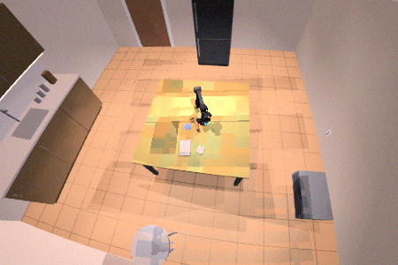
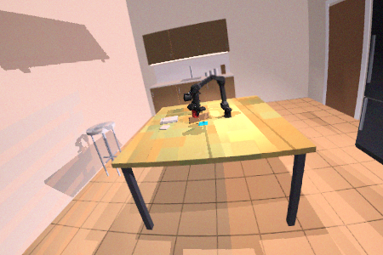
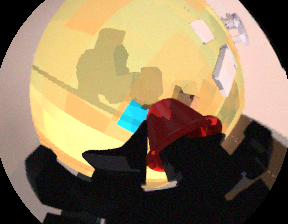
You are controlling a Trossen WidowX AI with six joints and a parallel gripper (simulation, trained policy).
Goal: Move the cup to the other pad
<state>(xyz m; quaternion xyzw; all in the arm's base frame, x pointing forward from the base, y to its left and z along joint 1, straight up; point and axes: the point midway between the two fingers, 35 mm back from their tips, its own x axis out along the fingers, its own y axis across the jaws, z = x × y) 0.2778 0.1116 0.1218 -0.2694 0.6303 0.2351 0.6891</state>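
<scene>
1. The gripper [image 1: 203,121] [image 2: 195,109] [image 3: 148,122] is pinching the red cup [image 1: 202,124] [image 2: 195,114] [image 3: 170,120], with its fingers closed on the cup's wall.
2. The cup's narrower end points away from the wrist camera, and its wider rim is nearer the hand. Whether it touches anything below is unclear.
3. The cyan pad [image 1: 206,124] [image 2: 203,123] [image 3: 131,117] lies on the table [image 1: 221,152] [image 2: 238,144] [image 3: 170,50]. In the top view, the cup shows just beside it, and the black arm [image 1: 200,99] [image 2: 223,91] partly covers that spot.
4. The blue pad [image 1: 187,126] lies on the table near the gripper, on the other side of it from the cyan pad.
5. A white book [image 1: 185,147] [image 2: 169,119] [image 3: 225,70] and a smaller white square [image 1: 201,150] [image 2: 164,127] [image 3: 201,31] lie near each other on the table, apart from the cup.
6. The cup's inside is hidden, so its marbles cannot be made out.
</scene>
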